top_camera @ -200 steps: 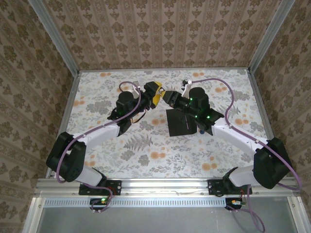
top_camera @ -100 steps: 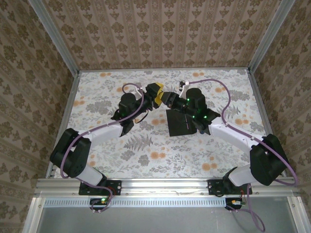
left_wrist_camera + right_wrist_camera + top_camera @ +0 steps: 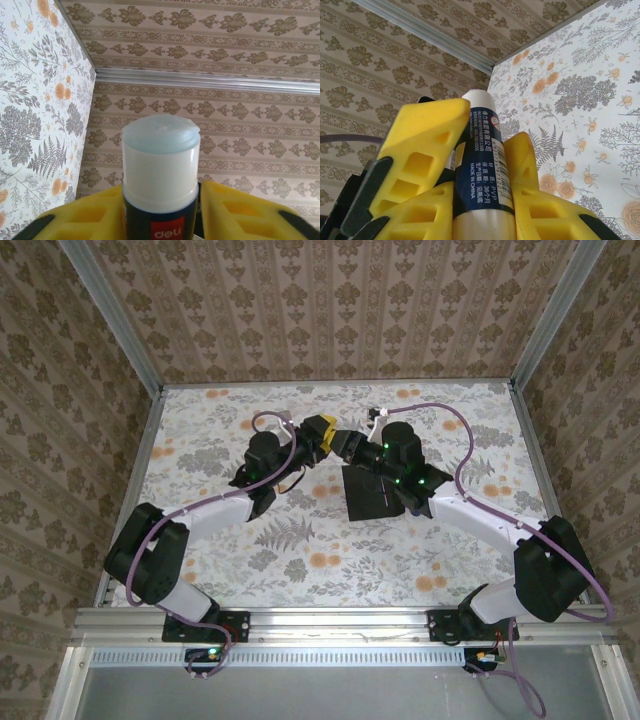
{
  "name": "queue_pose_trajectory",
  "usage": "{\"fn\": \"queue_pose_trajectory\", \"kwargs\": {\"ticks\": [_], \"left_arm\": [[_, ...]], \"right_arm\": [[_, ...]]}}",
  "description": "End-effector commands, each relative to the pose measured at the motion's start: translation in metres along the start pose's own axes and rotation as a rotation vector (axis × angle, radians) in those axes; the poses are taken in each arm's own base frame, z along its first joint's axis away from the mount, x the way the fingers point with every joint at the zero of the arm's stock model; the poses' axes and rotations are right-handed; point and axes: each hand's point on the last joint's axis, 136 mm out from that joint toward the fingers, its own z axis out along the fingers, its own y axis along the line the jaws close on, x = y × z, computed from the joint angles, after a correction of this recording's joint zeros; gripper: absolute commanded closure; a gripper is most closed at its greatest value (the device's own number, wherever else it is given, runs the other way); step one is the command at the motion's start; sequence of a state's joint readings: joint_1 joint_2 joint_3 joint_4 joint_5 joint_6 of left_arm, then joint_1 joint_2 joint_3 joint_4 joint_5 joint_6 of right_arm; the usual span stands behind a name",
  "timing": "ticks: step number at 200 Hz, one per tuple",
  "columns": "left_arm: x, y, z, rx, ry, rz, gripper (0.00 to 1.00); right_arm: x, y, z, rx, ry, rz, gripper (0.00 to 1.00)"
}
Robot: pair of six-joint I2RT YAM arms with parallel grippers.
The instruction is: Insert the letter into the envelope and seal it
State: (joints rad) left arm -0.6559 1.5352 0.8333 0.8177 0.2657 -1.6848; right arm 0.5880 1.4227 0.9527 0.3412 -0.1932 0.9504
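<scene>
Left claw (image 3: 321, 431) has closed on the glue stick (image 3: 160, 165) (right claw (image 3: 347, 444) too).

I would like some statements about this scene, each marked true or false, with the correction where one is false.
1. The right gripper holds the glue stick. True.
2. The envelope is white. False: it is black.
3. The envelope lies flat on the table, partly under the right arm. True.
4. The left gripper rests on the envelope. False: it is at the glue stick, left of the envelope.
5. The table is plain grey. False: it has a flower pattern.
</scene>
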Motion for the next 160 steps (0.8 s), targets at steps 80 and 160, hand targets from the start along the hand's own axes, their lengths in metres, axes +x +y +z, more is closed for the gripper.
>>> {"fn": "queue_pose_trajectory", "kwargs": {"ticks": [80, 160], "left_arm": [[0.006, -0.014, 0.002, 0.051, 0.024, 0.022, 0.89], [-0.005, -0.015, -0.002, 0.049, 0.008, 0.048, 0.99]], "right_arm": [[-0.010, 0.020, 0.007, -0.049, -0.026, -0.018, 0.86], [-0.016, 0.017, -0.019, 0.014, -0.057, -0.078, 0.45]]}}
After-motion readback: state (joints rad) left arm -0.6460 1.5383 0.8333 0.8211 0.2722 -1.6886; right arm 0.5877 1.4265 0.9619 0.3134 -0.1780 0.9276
